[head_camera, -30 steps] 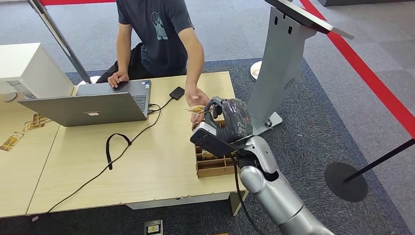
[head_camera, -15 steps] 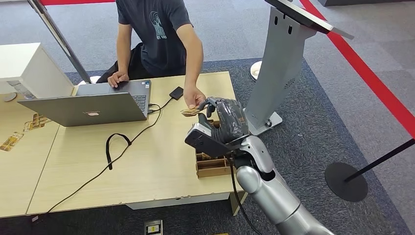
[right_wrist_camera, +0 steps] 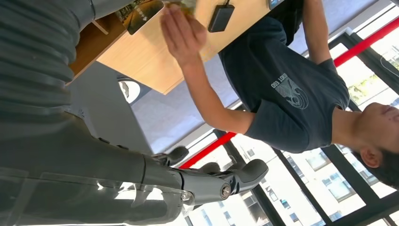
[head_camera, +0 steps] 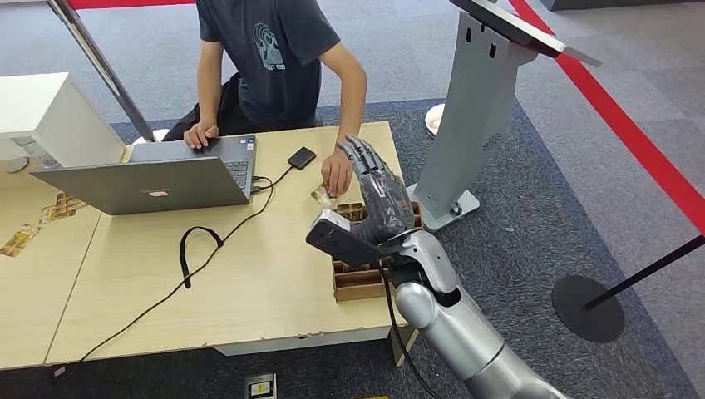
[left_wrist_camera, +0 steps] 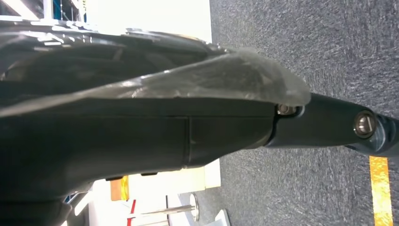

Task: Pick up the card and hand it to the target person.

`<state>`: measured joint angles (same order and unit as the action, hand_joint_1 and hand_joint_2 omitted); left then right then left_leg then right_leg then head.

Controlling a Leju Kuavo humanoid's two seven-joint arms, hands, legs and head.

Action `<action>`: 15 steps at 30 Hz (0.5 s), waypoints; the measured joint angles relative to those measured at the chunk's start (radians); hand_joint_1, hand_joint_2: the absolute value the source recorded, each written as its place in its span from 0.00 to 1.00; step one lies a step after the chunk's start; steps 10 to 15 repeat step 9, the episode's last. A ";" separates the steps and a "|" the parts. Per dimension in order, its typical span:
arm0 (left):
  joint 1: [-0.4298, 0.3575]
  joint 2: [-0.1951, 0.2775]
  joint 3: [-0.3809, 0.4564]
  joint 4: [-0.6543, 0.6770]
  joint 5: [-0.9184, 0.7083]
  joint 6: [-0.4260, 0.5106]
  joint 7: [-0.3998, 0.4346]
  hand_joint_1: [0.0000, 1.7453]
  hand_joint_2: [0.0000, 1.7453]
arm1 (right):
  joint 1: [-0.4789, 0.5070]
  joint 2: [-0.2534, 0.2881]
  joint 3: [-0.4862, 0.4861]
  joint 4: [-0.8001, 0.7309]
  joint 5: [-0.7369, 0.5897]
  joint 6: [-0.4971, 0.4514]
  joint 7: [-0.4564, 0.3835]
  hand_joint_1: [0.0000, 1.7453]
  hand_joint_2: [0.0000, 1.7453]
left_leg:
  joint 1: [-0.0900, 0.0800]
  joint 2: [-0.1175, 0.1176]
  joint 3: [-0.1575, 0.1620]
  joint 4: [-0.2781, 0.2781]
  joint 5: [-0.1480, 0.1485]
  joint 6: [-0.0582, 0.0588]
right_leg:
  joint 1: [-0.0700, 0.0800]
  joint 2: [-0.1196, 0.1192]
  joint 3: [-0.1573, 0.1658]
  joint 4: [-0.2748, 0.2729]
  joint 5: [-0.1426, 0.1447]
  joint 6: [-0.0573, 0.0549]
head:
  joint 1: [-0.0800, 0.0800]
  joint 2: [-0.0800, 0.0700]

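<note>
On the far left of the head view, small cards (head_camera: 20, 239) are seen lying on the neighbouring table. An open laptop (head_camera: 154, 183) is placed on the wooden table (head_camera: 249, 283), and a black cable (head_camera: 195, 249) is laid across the tabletop in front of it. A small black box (head_camera: 300, 158) is seen just beside the laptop. The card (head_camera: 322, 196) is held by the person's hand (head_camera: 337, 176), low over the table, beside the right hand (head_camera: 378, 195). The right hand is raised with its fingers stretched out and apart, and nothing is grasped by it. A wooden tray (head_camera: 359, 283) with compartments is partly hidden under this hand. A grey stand (head_camera: 474, 108) is placed on the carpet to the right. The left hand (left_wrist_camera: 141, 127) is seen close above the carpet; it is released.
</note>
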<state>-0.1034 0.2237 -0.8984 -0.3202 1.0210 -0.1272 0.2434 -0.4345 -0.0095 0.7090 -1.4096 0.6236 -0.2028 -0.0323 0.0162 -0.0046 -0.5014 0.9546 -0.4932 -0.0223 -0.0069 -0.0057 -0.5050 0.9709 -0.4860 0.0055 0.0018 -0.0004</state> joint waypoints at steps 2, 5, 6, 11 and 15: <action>0.000 0.000 0.000 -0.001 0.000 0.001 -0.005 0.00 0.00 | -0.001 0.000 0.003 0.000 0.002 0.000 0.006 0.00 1.00 | 0.000 0.000 0.000 0.000 0.000 0.000 | 0.000 0.000 0.000 0.000 0.000 0.000 | 0.000 0.000; 0.001 0.000 0.000 -0.003 0.001 0.003 -0.009 0.00 0.00 | -0.002 0.000 0.005 0.000 0.006 0.000 0.012 0.00 1.00 | 0.000 0.000 0.000 0.000 0.000 0.000 | 0.000 0.000 0.000 0.000 0.000 0.000 | 0.000 0.000; 0.001 0.000 0.000 -0.004 0.001 0.005 -0.010 0.00 0.00 | -0.002 0.000 0.006 0.000 0.006 0.000 0.013 0.00 1.00 | 0.000 0.000 0.000 0.000 0.000 0.000 | 0.000 0.000 0.000 0.000 0.000 0.000 | 0.000 0.000; 0.001 0.001 0.000 -0.007 0.004 0.013 -0.011 0.00 0.00 | -0.002 0.000 0.008 0.000 0.007 0.000 0.014 0.00 1.00 | 0.000 0.000 0.000 0.000 0.000 0.000 | 0.000 0.000 0.000 0.000 0.000 0.000 | 0.000 0.000; 0.001 0.001 0.000 -0.007 0.004 0.013 -0.011 0.00 0.00 | -0.002 0.000 0.008 0.000 0.007 0.000 0.014 0.00 1.00 | 0.000 0.000 0.000 0.000 0.000 0.000 | 0.000 0.000 0.000 0.000 0.000 0.000 | 0.000 0.000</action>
